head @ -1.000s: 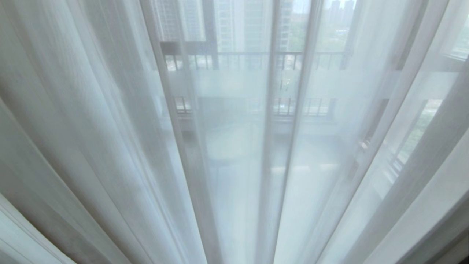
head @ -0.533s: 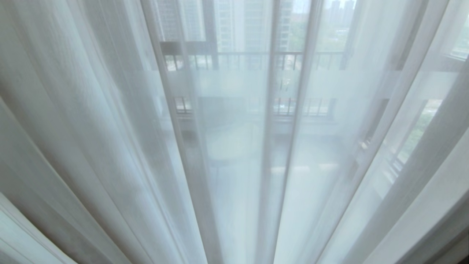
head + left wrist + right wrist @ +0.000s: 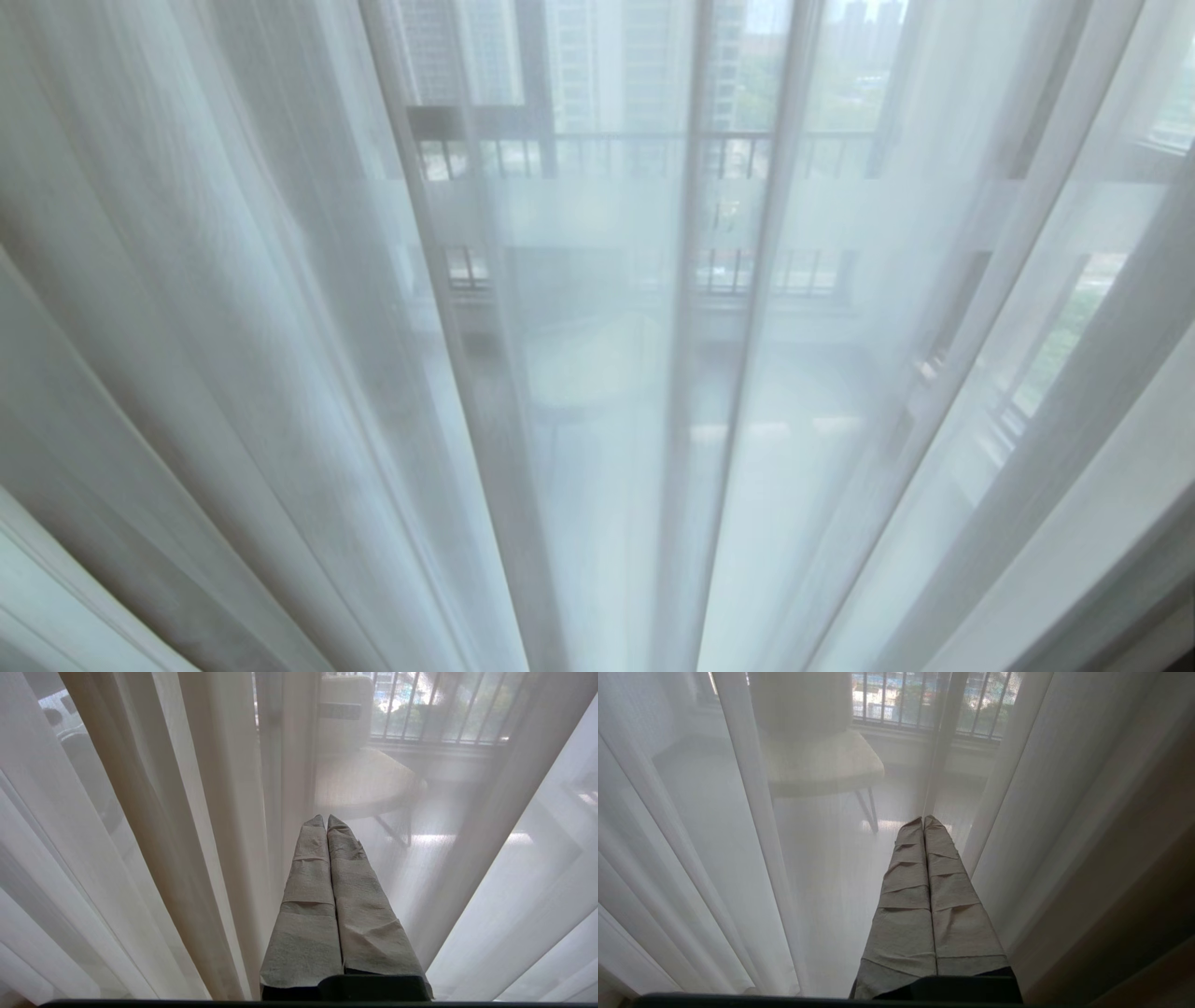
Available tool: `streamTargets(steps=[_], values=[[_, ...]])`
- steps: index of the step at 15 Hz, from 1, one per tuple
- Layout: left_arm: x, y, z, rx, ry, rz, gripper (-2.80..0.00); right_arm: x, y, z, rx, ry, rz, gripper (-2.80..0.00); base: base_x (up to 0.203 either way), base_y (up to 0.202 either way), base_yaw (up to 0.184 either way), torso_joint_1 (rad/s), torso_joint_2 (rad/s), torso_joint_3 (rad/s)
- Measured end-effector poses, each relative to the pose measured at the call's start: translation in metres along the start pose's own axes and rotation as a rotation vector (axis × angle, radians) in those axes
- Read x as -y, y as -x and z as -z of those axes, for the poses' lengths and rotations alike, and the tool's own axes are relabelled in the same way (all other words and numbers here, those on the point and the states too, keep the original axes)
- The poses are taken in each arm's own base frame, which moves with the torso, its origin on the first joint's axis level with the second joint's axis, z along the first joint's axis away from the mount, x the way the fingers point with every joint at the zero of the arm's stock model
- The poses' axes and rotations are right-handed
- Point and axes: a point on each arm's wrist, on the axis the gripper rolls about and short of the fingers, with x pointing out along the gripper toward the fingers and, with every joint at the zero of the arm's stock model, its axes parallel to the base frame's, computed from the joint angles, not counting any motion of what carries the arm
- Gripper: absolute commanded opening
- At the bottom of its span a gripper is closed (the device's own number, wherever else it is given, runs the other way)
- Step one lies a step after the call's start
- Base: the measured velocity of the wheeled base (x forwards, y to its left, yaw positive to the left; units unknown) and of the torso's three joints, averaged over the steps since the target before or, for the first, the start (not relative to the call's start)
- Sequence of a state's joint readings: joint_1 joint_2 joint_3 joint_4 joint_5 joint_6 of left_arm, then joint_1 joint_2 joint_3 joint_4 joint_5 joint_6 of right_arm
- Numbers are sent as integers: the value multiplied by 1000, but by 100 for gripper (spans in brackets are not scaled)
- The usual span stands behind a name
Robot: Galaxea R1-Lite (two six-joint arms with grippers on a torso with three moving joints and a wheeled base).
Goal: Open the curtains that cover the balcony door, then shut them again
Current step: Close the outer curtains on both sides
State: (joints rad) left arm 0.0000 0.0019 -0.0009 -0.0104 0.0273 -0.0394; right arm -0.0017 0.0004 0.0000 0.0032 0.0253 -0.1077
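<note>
- Sheers [image 3: 280, 373] fill the head view in long white pleats, drawn across the door [image 3: 532, 93], whose dark frame shows faintly through the cloth.
- A frosted band [image 3: 597, 210] crosses the glass; behind it lie a railing [image 3: 653, 149] and tall buildings.
- Neither arm appears in the head view.
- Left gripper [image 3: 326, 819]: padded fingers pressed together, holding nothing, tips close before the sheers. A chair shows through the fabric beyond.
- Right gripper [image 3: 923, 820]: fingers pressed together, empty, likewise pointing at the sheers. A chair [image 3: 822, 760] is visible through the cloth.
- A tan drape [image 3: 1134, 858] hangs beside the right gripper, at the frame edge.
</note>
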Motion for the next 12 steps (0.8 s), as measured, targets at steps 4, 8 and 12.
streamTargets(steps=[4,8,12], values=[[0,0,0,0,0,1,-280,0,0,0,0,0,0,-280,0,0,0,0,0,0],[0,0,0,0,0,0,-280,0,0,0,0,0,0,-280,0,0,0,0,0,0],[0,0,0,0,0,1,-280,0,0,0,0,0,0,-280,0,0,0,0,0,0]])
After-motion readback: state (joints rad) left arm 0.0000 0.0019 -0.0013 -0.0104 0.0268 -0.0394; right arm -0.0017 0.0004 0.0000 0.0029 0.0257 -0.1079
